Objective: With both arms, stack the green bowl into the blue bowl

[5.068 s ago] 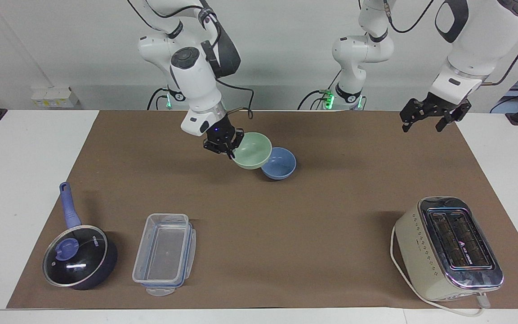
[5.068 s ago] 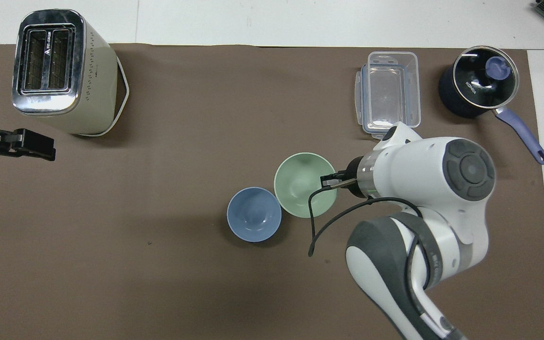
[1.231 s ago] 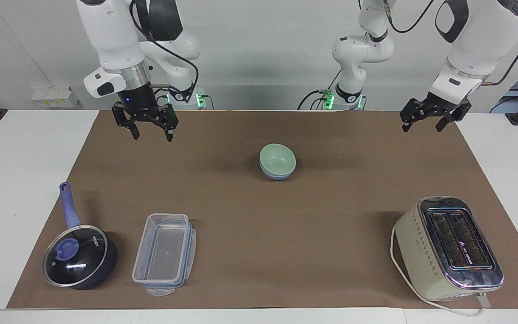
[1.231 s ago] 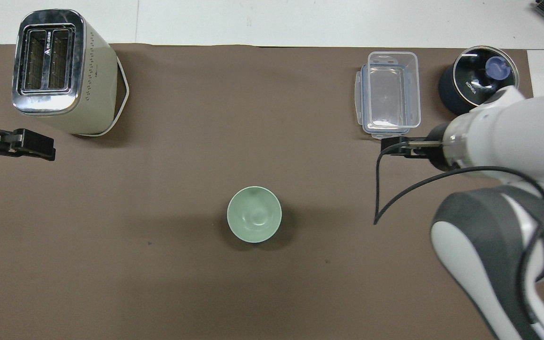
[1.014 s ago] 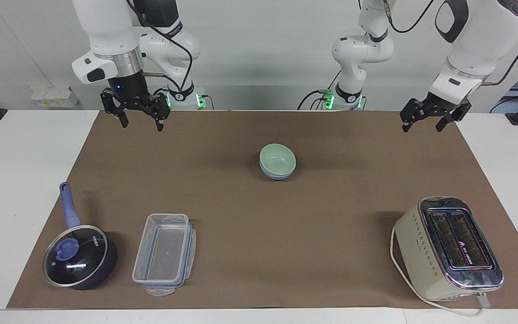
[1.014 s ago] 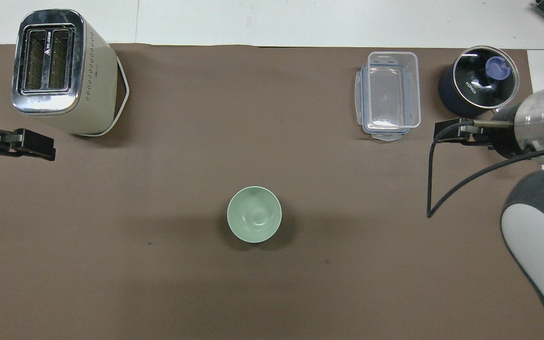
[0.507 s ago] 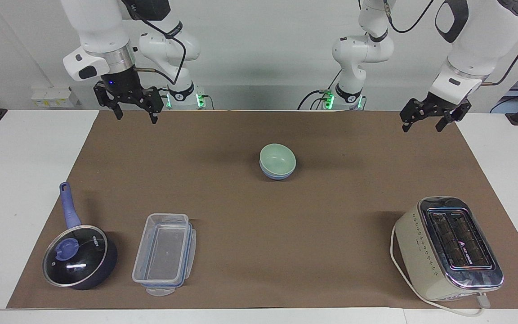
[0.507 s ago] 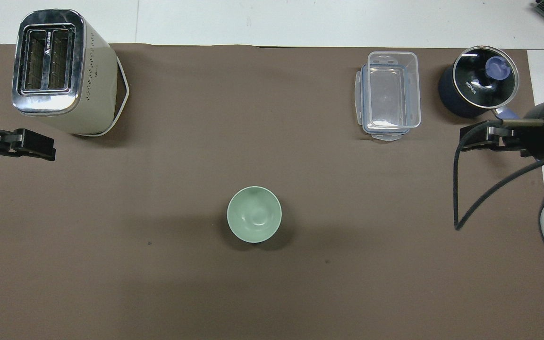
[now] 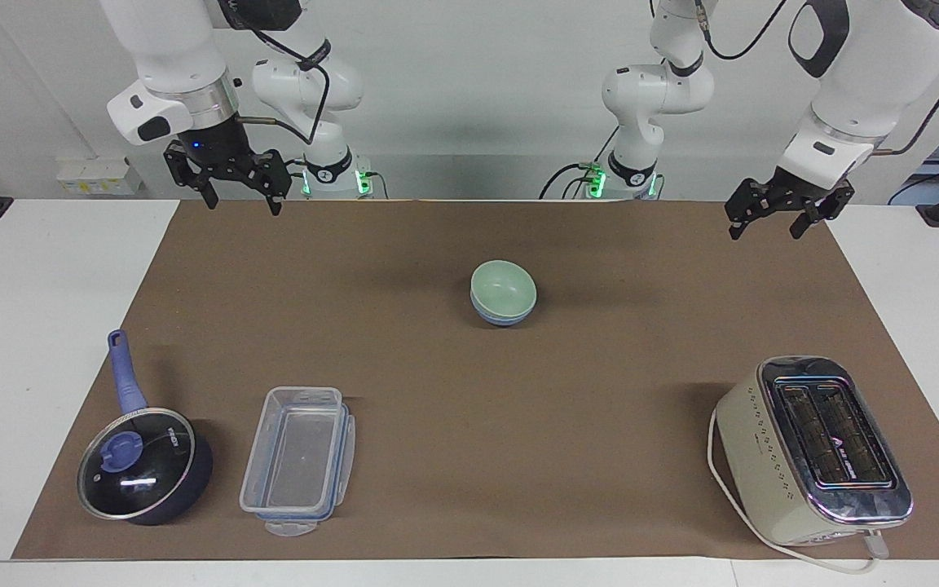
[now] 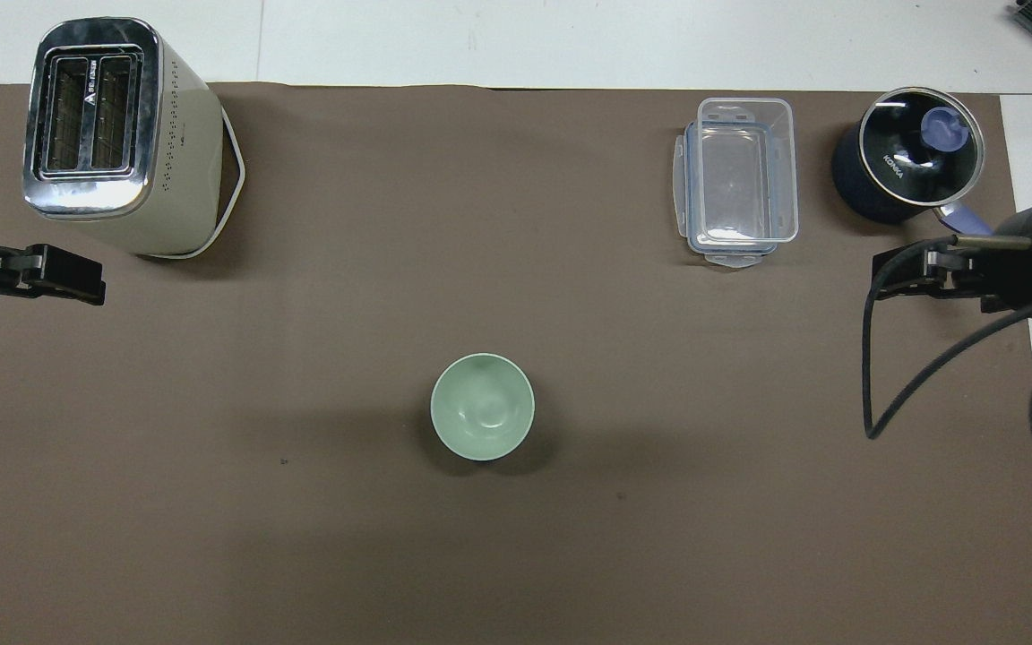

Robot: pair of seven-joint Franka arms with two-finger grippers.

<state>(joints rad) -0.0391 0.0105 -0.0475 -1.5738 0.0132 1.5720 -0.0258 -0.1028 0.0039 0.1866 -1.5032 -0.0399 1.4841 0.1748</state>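
**Green bowl sits nested in blue; both grippers stand clear and empty**

Start at the green bowl (image 9: 503,288): you can see it seated inside the blue bowl (image 9: 504,316), of which only a thin rim and lower wall show beneath it in the facing view. The pair rests on the brown mat (image 9: 469,456) near mid-table, upright and level as far as you can tell. From overhead the green bowl (image 10: 482,407) hides the blue one entirely. Being round, the stack has no long axis to line up with.

Now look outward. In the facing view the right gripper (image 9: 239,198) lies at about 10 o'clock from the bowls, up over the mat's robot-side edge toward the right arm's end. Its jaws are spread wide and hold nothing. The left gripper (image 9: 773,222) lies at about 2 o'clock, over the mat's corner toward the left arm's end, waiting, also spread wide and empty. Both are well apart from the stack, with the 2 roughly equally distant.

By my reading the stacking is done; no further approach to the bowls seems called for.
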